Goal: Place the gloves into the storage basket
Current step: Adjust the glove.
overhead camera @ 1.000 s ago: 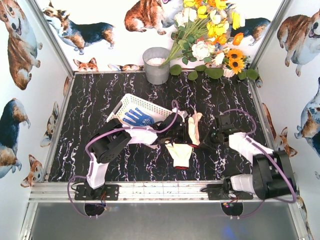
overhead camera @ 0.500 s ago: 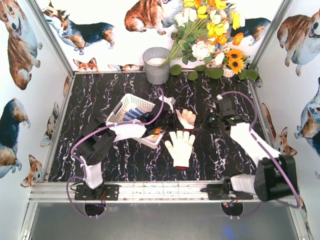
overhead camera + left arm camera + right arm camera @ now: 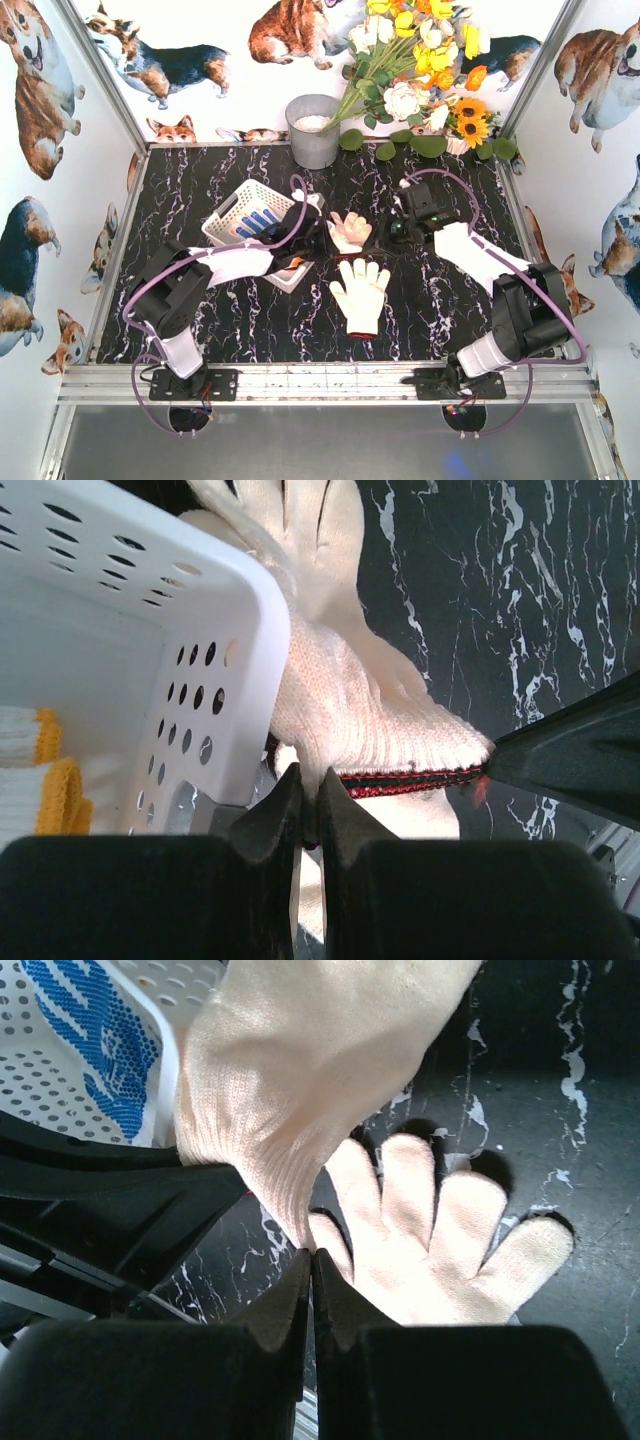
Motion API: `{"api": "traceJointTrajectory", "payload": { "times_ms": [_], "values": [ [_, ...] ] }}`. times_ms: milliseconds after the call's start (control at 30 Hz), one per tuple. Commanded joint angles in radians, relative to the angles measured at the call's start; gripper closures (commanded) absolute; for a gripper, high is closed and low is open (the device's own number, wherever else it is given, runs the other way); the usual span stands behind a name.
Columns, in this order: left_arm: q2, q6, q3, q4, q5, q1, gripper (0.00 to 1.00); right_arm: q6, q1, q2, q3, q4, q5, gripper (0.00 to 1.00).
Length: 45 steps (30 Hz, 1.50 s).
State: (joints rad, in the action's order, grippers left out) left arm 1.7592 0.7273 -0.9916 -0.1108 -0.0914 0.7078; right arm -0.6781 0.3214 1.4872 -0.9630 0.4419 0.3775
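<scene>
Two tools clamped on one cream glove (image 3: 350, 232): left tool (image 3: 310, 792) on cuff edge, right tool (image 3: 311, 1258) on knit, glove against storage basket (image 3: 215, 600) corner. Second glove (image 3: 360, 293) flat on bare table (image 3: 270, 325), apart.

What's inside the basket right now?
A blue-and-white glove lies in the basket, and the left wrist view shows white gloves with orange cuffs too. The left arm covers the basket's middle and right side from above, so anything there is hidden.
</scene>
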Motion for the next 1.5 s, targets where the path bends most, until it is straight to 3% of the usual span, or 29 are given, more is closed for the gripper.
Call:
{"api": "traceJointTrajectory", "payload": {
  "times_ms": [0,200,667,800,1033,1300,1467],
  "values": [
    [-0.026,-0.06,0.027,0.073,0.011,-0.042,0.98,0.032,-0.003,-0.021,-0.06,0.012,-0.035,1.0],
    [-0.019,-0.001,0.013,0.037,-0.116,0.01,0.92,0.055,-0.002,-0.123,-0.036,0.14,-0.123,1.0],
    [-0.054,0.066,0.068,0.027,-0.105,0.098,0.93,0.076,0.001,-0.303,0.059,0.25,-0.13,1.0],
    [-0.094,0.1,0.106,-0.043,-0.113,0.121,0.68,0.041,0.002,-0.313,0.083,0.216,-0.088,1.0],
    [-0.187,0.038,0.164,-0.096,-0.054,0.148,0.42,-0.084,0.004,-0.363,0.124,0.106,-0.022,1.0],
    [-0.264,-0.041,0.207,-0.119,-0.058,0.159,0.28,-0.151,0.01,-0.396,0.138,0.04,0.032,1.0],
    [-0.209,-0.164,0.124,-0.002,0.033,0.216,0.26,-0.178,0.011,-0.402,0.139,0.015,0.052,1.0]
  ]
}}
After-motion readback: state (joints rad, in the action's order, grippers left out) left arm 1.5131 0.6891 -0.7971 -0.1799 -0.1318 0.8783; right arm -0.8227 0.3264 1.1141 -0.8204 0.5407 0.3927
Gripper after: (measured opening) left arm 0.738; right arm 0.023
